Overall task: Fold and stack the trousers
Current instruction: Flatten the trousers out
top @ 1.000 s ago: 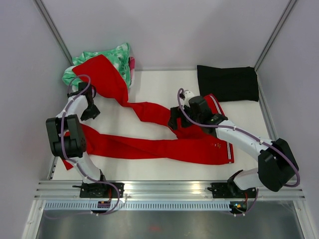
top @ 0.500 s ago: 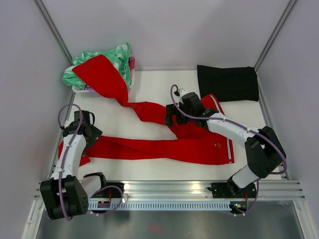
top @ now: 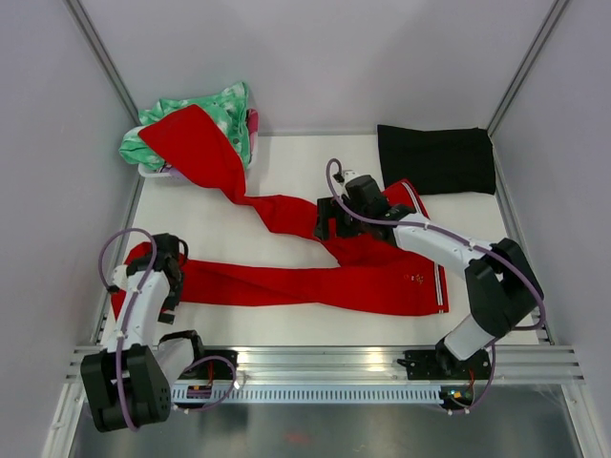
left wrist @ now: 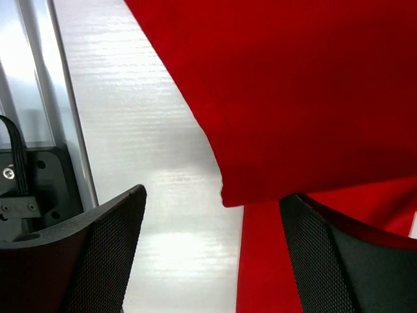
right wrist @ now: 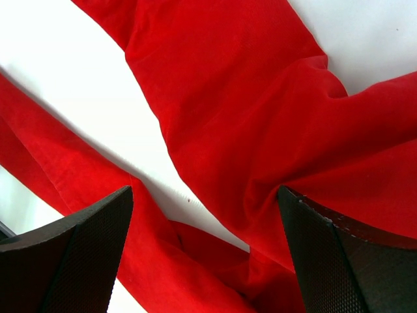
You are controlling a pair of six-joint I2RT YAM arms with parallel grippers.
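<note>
The red trousers [top: 315, 281] lie spread over the white table. Their white-striped waistband is at the right. One leg runs along the front to the left; the other climbs back-left onto a green garment. My left gripper [top: 170, 277] hovers open over the cuff end of the front leg. In the left wrist view the red cloth's [left wrist: 313, 85] corner hangs between my left gripper's [left wrist: 212, 261] spread fingers [left wrist: 98, 254]. My right gripper [top: 329, 224] is open above the crotch; its wrist view shows my right gripper [right wrist: 205, 261] with both legs of the trousers [right wrist: 247, 117] meeting below it.
A green-and-white mottled garment [top: 205, 110] fills a small white bin [top: 153, 172] at the back left corner. A black folded cloth [top: 434, 157] lies at the back right. Grey walls close three sides; a metal rail [top: 325, 358] runs along the near edge.
My left arm swung from the middle of the table's left side down to the near left, over the front leg's cuff. My right gripper shifted slightly left and back.
</note>
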